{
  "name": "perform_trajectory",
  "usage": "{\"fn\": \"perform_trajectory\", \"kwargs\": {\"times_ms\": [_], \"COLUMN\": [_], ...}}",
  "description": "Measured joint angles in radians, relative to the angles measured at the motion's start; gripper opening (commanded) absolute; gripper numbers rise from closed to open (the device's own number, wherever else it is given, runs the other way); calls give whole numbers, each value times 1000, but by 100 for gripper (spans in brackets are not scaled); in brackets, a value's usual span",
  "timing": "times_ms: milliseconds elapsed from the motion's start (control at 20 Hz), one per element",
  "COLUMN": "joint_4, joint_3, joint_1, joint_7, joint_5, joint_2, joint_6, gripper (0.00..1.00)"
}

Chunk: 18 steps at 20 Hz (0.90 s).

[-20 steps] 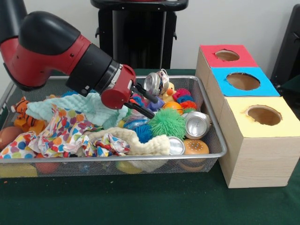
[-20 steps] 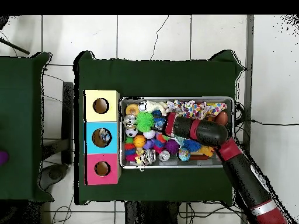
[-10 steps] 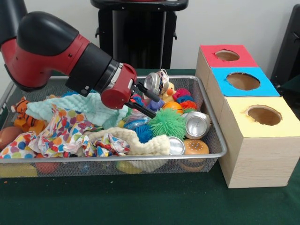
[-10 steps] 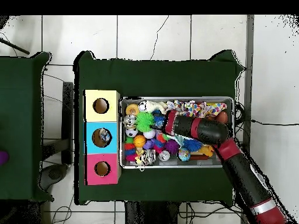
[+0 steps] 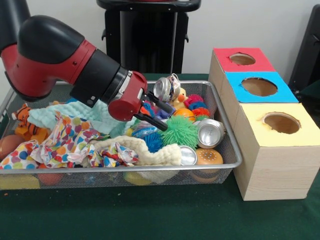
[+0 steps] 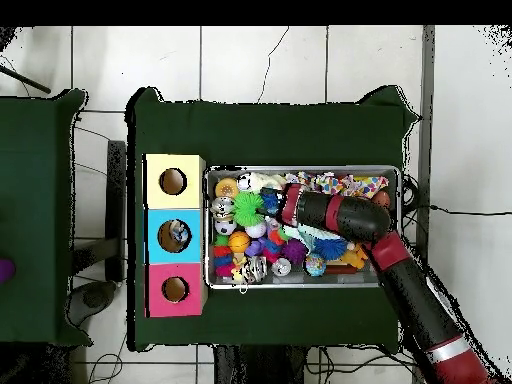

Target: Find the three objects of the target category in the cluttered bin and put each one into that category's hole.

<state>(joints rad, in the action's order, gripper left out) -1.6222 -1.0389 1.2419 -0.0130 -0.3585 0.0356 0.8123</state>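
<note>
Over a wire-mesh bin (image 5: pixel 227 165) on the green worktop (image 5: pixel 150 215), heaped with patterned cloths (image 5: pixel 70 142), silver tins (image 5: pixel 210 132) and a spiky green ball (image 5: pixel 179 131), the robot's gripper (image 5: pixel 159 114) hangs with fingers apart, empty, beside the ball. The search step looks underway; next it must descend and close. Beyond, the red, blue and yellow holed boxes (image 5: pixel 260 87) wait.
</note>
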Motion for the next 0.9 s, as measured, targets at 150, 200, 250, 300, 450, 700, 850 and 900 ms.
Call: {"fn": "perform_trajectory", "kwargs": {"times_ms": [150, 200, 250, 300, 450, 700, 850, 900], "joint_4": [6, 13, 18, 24, 37, 65, 77, 79], "joint_3": [0, 0, 0, 1, 1, 3, 4, 4], "joint_1": [-2, -3, -4, -5, -5, -5, -5, -5], "joint_7": [0, 0, 0, 0, 0, 0, 0, 0], "joint_5": [0, 0, 0, 0, 0, 0, 0, 0], "joint_2": [0, 1, 1, 2, 3, 5, 6, 6], "joint_6": [1, 5, 8, 10, 17, 29, 35, 37], "gripper": [100, 100, 100, 100, 100, 100, 100, 100]}}
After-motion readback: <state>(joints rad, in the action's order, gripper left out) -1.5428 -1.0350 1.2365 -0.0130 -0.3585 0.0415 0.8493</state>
